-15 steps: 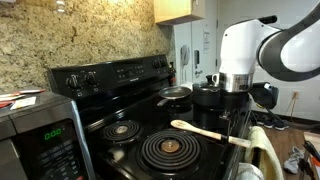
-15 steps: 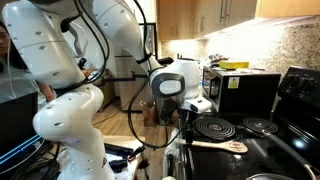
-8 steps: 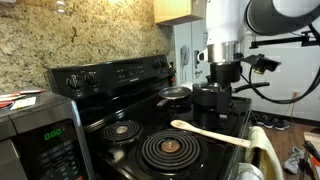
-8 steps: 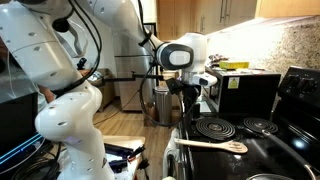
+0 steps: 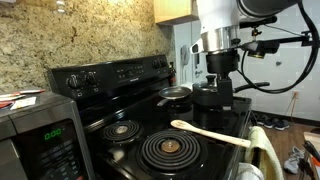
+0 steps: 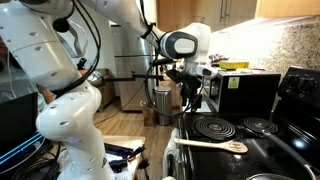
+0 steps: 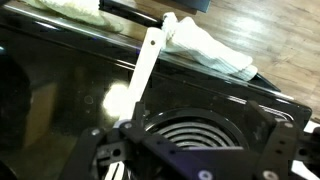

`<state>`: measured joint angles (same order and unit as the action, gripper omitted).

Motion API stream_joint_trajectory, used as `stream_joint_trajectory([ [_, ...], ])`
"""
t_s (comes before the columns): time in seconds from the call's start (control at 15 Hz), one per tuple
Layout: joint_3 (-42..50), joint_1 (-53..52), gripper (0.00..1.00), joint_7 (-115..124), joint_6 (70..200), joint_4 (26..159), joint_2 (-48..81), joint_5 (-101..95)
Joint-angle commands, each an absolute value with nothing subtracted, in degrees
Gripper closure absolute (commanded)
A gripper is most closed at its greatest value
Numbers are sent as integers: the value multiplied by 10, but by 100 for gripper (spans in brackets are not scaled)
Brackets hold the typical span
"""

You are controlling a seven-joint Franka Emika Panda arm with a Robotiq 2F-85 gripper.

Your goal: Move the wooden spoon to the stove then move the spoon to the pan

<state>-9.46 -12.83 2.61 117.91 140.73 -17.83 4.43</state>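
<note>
The wooden spoon (image 5: pixel 210 132) lies flat on the black stove (image 5: pixel 110 75), near the front. Its bowl is just beside a big coil burner (image 5: pixel 170 150). The claw (image 6: pixel 192 100) hangs in the air above the stove, well apart from the spoon. In the wrist view its fingers (image 7: pixel 97 145) are spread wide, with nothing held between them. The little silver pan (image 5: pixel 175 95) sits at the back, next to a dark pot (image 5: pixel 210 98).

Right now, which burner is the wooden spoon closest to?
The big coil burner: the wooden spoon lies just beside it, while the smaller burner sits farther off.
</note>
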Motion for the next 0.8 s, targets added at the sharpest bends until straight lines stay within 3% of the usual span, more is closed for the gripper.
stream_joint_trajectory([
  [0.0,-100,-123,0,25,1178,1407,-178,46],
  [0.73,-103,-85,0,173,1179,1437,-185,36],
])
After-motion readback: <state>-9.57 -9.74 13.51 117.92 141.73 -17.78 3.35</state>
